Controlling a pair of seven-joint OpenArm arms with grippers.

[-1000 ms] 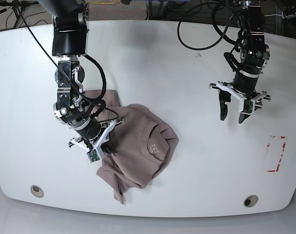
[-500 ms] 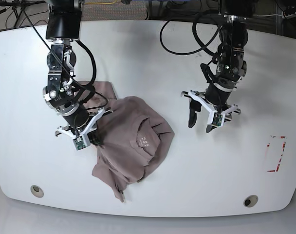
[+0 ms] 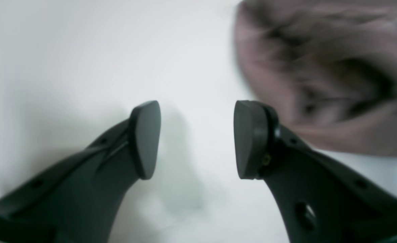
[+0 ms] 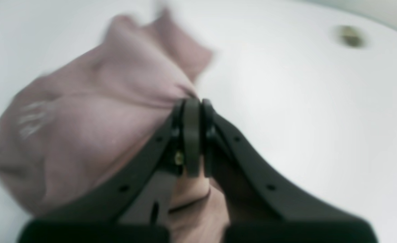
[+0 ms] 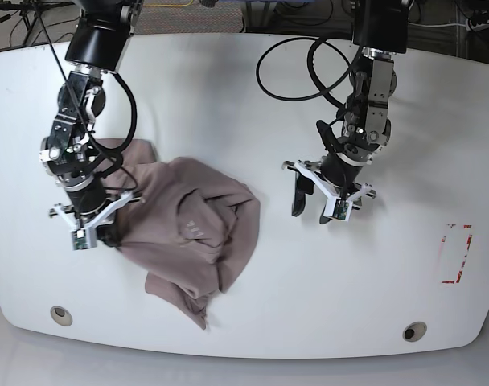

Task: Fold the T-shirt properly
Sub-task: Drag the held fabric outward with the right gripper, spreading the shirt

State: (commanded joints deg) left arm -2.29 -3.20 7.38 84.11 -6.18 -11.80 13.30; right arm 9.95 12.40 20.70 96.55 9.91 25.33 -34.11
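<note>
your right gripper (image 4: 200, 103) pinches the edge of a rumpled mauve-brown t-shirt (image 5: 180, 217) at the robot's right side of a white table (image 5: 373, 297), the cloth bunched between its closed fingertips. your left gripper (image 5: 313, 215) stands with its fingers wide apart and empty, near the shirt but not touching it. the shirt lies in a loose heap, a narrow flap (image 5: 180, 299) trailing toward the near edge, white print (image 5: 194, 230) showing on top.

the fold looks far from done, and the likeliest trouble is your one-sided hold: pull farther outward with the right gripper alone and the whole heap could slide along rather than open out. the pinch appears to take in only a small bit of cloth, so a sharp tug may let it slip. layers look stacked near the grip, and lifting there could drag up more than one and set a crease. should you close the left gripper where it stands, it would likely catch only air; it needs to reach the shirt's edge first.
</note>
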